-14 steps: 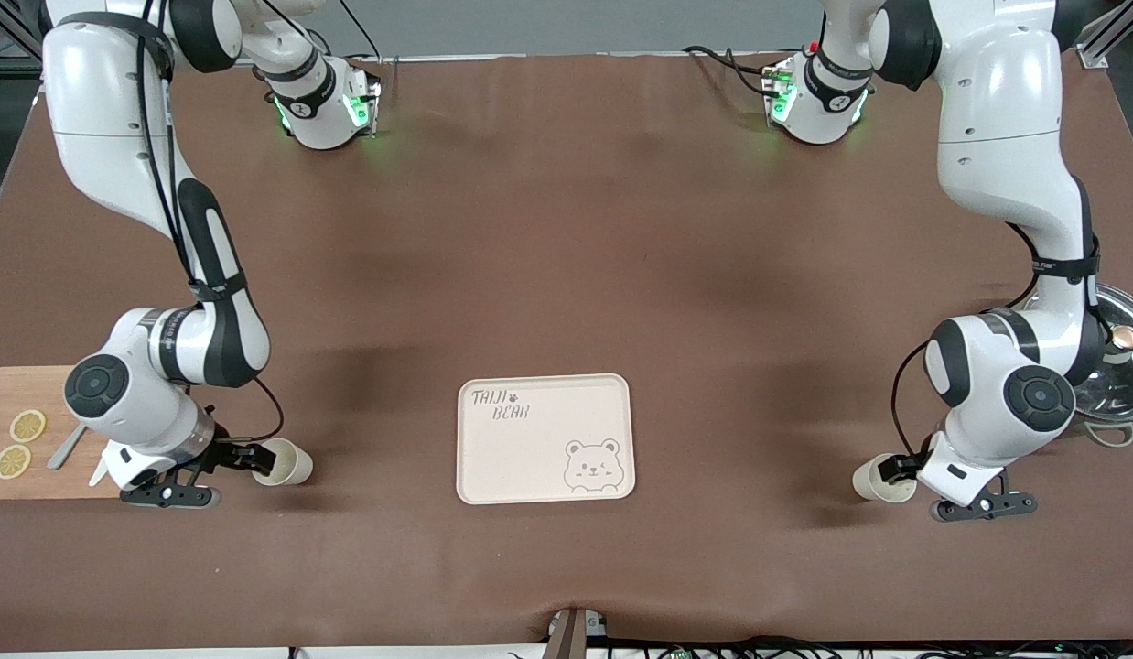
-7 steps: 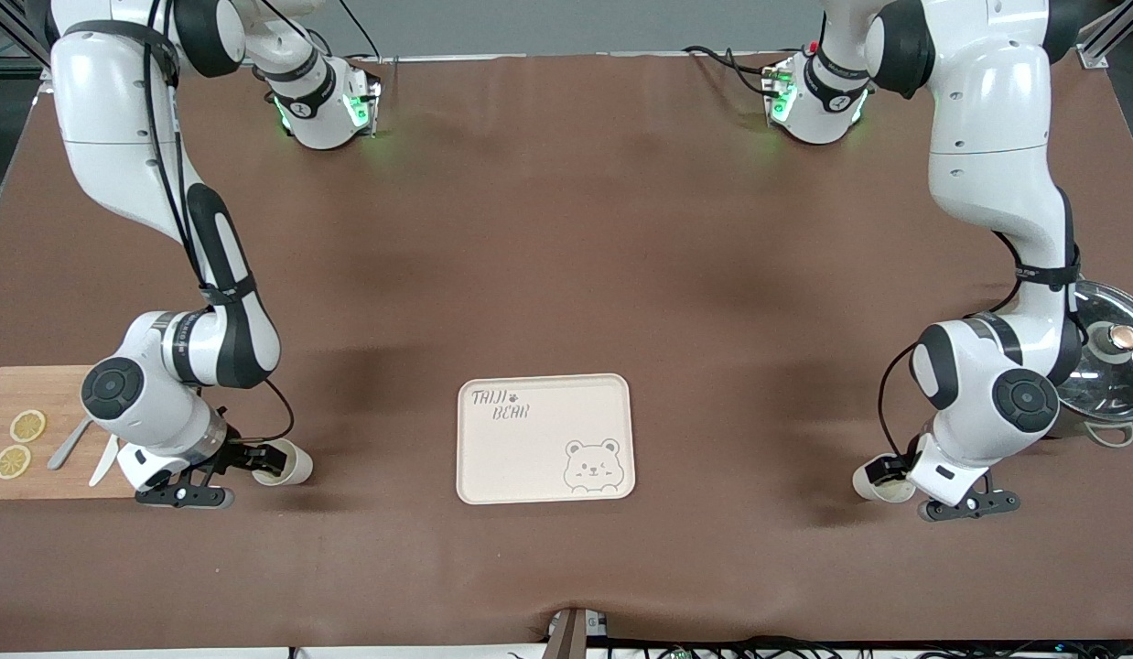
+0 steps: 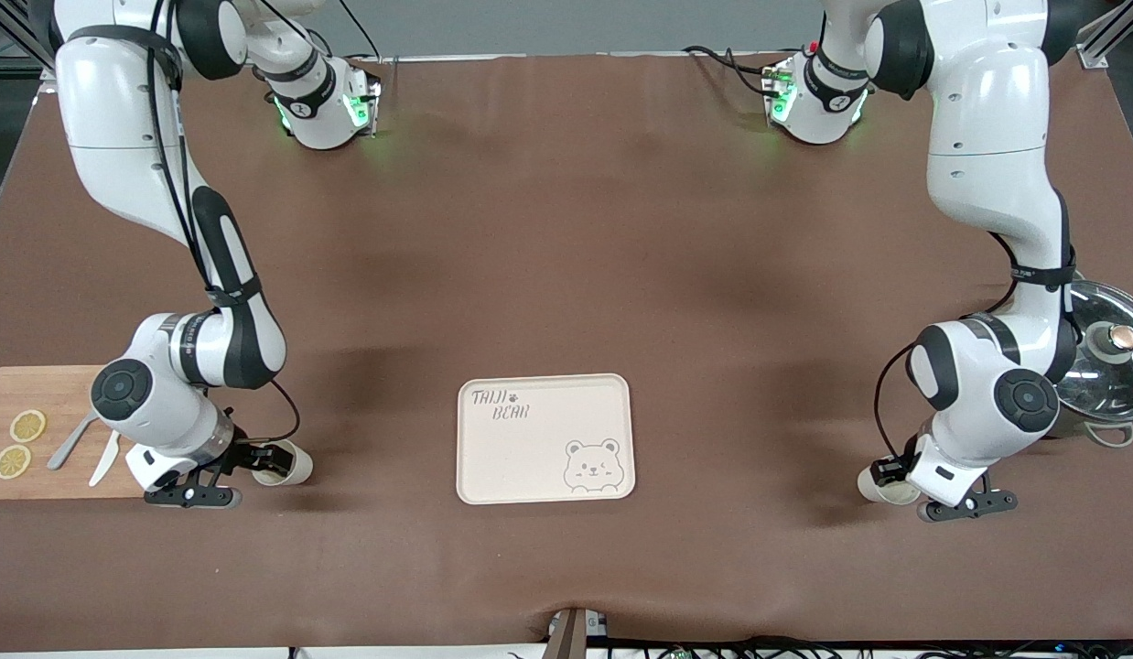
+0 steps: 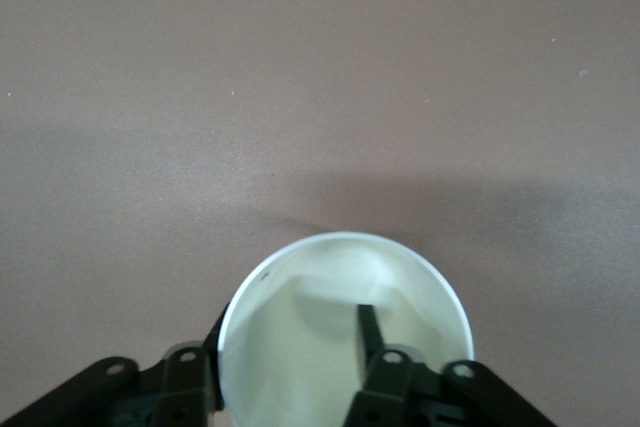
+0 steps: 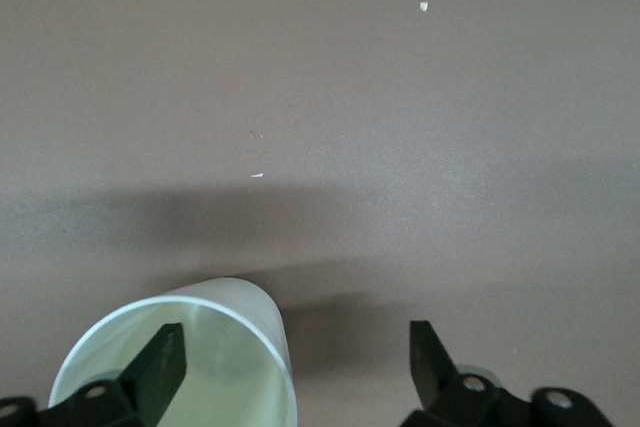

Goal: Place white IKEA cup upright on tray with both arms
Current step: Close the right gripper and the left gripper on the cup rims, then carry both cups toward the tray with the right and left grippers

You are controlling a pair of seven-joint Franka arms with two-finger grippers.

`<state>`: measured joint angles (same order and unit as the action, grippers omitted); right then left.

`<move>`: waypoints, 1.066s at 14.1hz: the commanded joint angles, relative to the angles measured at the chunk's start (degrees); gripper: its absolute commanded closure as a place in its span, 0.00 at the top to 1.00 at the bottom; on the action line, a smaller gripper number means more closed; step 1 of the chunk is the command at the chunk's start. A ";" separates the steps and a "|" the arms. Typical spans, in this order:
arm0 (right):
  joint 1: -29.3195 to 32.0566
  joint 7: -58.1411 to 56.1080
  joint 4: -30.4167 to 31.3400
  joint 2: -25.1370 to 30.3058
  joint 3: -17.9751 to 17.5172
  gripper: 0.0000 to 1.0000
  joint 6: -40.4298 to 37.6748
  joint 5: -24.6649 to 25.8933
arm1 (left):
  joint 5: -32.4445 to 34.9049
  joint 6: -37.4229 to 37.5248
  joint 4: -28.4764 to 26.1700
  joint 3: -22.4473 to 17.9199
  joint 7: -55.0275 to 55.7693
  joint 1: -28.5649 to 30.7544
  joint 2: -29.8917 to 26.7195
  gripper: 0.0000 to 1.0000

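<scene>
Brown cloth table (image 3: 566,275), cream rounded tray (image 3: 530,458)

Partly hidden cups and lid

The left arm is covering part of one cup (image 3: 873,485) and the pot lid's (image 3: 1111,366) edge.

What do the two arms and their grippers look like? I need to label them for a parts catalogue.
Both the left arm and the right arm are glossy white, rounded and jointed, with black joint bands, round dark caps, thin black cables along them and green lights at the bases. The left gripper and right gripper are small, black and two-fingered.
</scene>
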<state>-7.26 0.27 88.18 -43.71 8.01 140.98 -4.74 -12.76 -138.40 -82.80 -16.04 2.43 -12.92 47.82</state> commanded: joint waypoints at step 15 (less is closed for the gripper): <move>0.14 -0.27 -2.21 0.47 -0.97 0.00 -2.54 -1.06 | -0.60 0.84 -0.17 -0.30 1.26 0.18 -4.74 0.00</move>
<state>-7.27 0.27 87.41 -43.73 7.70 140.67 -5.11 -12.76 -139.14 -82.22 -16.14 2.79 -12.70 46.20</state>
